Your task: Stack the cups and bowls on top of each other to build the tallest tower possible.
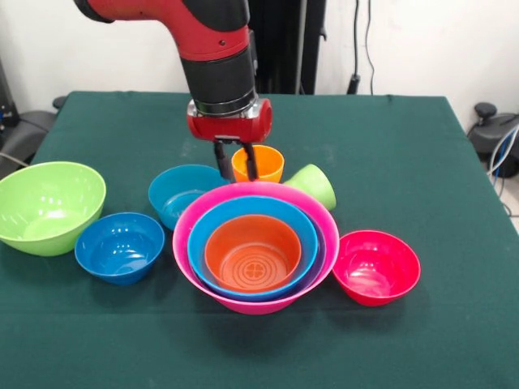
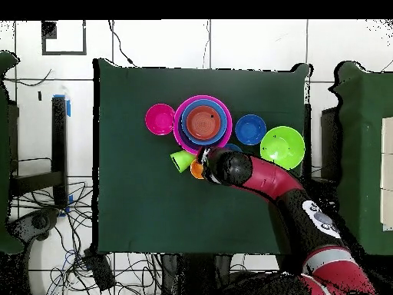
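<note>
Overhead view: glossy nested tower [image 1: 253,251]

arm [image 2: 269,180] reaching in from bottom right, its head covering most of the orange cup [image 2: 196,170] | green cup [image 2: 182,160] lying just beside it | tower [image 2: 203,123] sitting between red-pink bowl [image 2: 160,119] and blue bowl [image 2: 250,129] | green bowl [image 2: 282,147] lying rightmost

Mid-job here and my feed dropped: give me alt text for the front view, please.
The gripper hangs with its fingers at the rim of the upright orange cup, behind the tower, a pink bowl nesting blue and orange bowls. The lime green cup lies tipped beside it; four loose bowls surround them.
</note>
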Controlling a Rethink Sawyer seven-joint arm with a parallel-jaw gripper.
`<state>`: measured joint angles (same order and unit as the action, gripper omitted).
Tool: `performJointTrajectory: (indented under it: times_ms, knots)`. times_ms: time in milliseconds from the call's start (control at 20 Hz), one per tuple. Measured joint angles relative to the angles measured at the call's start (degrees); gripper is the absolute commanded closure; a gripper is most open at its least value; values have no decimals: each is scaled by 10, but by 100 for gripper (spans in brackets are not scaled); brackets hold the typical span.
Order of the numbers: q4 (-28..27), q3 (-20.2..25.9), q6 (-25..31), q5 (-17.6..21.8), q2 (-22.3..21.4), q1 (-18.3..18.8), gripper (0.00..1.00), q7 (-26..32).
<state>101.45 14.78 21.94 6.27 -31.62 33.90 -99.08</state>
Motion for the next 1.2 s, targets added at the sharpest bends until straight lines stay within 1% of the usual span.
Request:
performJointTrajectory:
  times_ms: [300,750,800,1200]
  knots:
    - [-1,-1,-13,5,0,1,100,0]
    - [-2,-1,-14,5,-2,0,100,0]
    - [-2,-1,-14,5,-3,0,0,0]
    - [-2,-1,-14,5,-8,0,0,0]
